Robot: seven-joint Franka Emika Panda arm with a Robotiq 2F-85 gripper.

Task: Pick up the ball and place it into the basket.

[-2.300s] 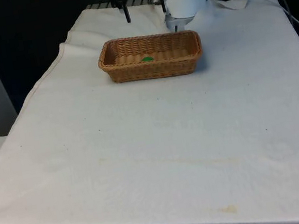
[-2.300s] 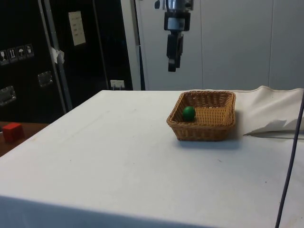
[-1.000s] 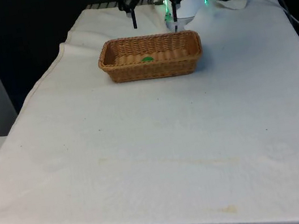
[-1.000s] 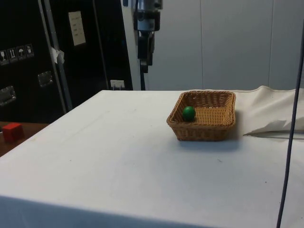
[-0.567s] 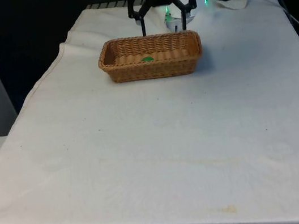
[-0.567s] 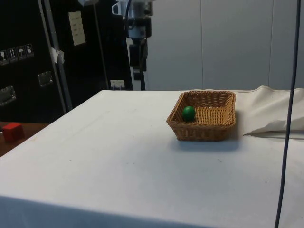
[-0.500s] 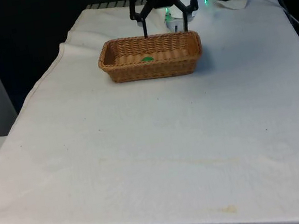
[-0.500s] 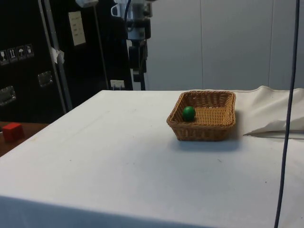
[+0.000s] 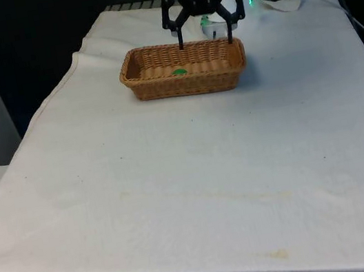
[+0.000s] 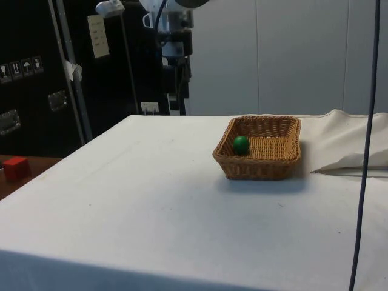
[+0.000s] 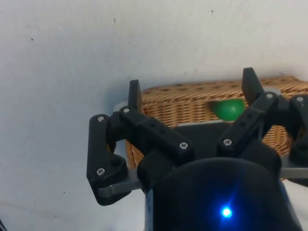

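The green ball [image 10: 241, 144] already lies inside the wicker basket [image 10: 285, 162], resting against the basket's left wall about midway along it as the side view has it, and showing as a sliver of green over the near wall [image 9: 180, 72] in the front view; the basket [image 9: 160, 87] stands on the white cloth [image 9: 198, 189] toward the far end of the table; the gripper [image 9: 204, 33] hangs high, out past the basket's near side, its two fingers spread wide with nothing between them, and the wrist view confirms the gap is bare, with the ball [image 11: 228, 109] and basket [image 11: 168, 103] beyond the fingertips; judged from this, the placing is done and the step in hand is simply to clear away; to do that well, lift straight up rather than sweep sideways, so no finger catches the rim and tips or drags the light basket; keep the fingers apart, since closing gains nothing; the ball, being round, could roll if the basket is jolted.
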